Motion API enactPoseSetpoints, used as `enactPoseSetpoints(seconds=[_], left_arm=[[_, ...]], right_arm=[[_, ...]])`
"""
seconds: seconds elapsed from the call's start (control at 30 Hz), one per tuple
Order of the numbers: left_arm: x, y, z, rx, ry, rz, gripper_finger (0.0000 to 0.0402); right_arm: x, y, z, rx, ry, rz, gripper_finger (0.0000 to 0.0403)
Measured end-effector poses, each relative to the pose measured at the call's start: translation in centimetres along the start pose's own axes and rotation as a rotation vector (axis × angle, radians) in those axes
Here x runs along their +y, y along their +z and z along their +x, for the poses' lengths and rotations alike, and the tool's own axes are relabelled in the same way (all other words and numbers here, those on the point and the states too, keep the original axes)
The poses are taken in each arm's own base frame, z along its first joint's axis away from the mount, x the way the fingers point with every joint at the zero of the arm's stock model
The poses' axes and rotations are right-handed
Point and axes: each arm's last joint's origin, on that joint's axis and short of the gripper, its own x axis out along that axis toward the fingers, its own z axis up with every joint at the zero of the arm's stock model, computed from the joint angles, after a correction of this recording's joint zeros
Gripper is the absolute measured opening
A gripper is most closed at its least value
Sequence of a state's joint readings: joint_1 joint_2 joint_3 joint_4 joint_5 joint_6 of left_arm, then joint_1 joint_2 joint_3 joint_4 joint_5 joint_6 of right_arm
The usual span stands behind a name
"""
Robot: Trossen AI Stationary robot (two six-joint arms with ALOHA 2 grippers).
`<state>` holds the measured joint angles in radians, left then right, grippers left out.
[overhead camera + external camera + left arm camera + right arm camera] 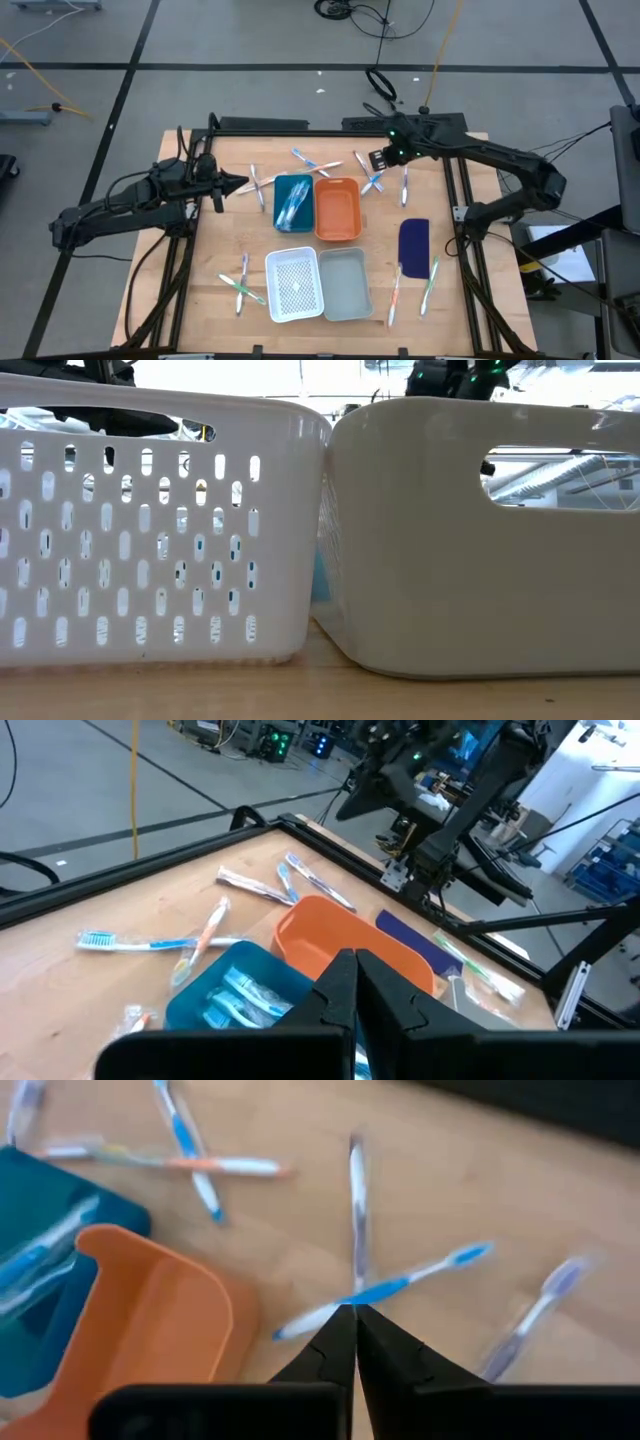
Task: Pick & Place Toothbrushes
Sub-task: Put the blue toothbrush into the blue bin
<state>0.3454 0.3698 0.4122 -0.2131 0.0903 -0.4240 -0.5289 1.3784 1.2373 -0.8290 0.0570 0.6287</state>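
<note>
A: Hovering right end effector (354,1312), pressed together, empty, over crossed toothbrushes (380,1290) on bench (200,260) beside orange bin (338,208).
B: Spreading first, descending squarely across one handle. Left end effector (356,960) pressed together, waiting.

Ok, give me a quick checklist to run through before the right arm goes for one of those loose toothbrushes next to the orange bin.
1. Right gripper empty: ok, fingers shut with nothing between them.
2. Fingers open for the pick: not ok, they need to open first.
3. Target in view: ok, a blue-handled toothbrush lies on the table just ahead of the fingertips, crossed with another brush.
4. Target clear of neighbours: not ok, the crossing brush may get caught too.
5. Orange bin free to receive: ok, it looks empty.
6. Left gripper out of the way: ok, it is shut, empty and across the blue bin from the target.
</note>
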Motion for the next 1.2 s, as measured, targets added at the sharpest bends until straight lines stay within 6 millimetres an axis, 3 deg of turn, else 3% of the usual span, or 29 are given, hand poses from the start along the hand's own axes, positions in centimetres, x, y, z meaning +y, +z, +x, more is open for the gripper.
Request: enactPoseSetpoints(seconds=[0.3,0.63,0.8,1.2], left_arm=[[0.0,0.0,0.0,0.008,-0.013,0.01,0.0009],[-0.1,0.0,0.0,0.012,-0.021,0.02,0.001],[-0.1,0.0,0.0,0.011,-0.021,0.031,0.0008],[-0.1,0.0,0.0,0.012,-0.021,0.035,0.0016]], right_arm=[[-2.0,0.9,3.6,0.155,-0.089,0.134,0.0105],[-3.1,1.5,5.3,0.176,-0.075,0.306,0.0213],[-3.5,0.8,6.5,0.164,-0.074,0.382,0.0225],[-5.7,-0.6,9.3,0.16,0.004,0.512,0.0204]])
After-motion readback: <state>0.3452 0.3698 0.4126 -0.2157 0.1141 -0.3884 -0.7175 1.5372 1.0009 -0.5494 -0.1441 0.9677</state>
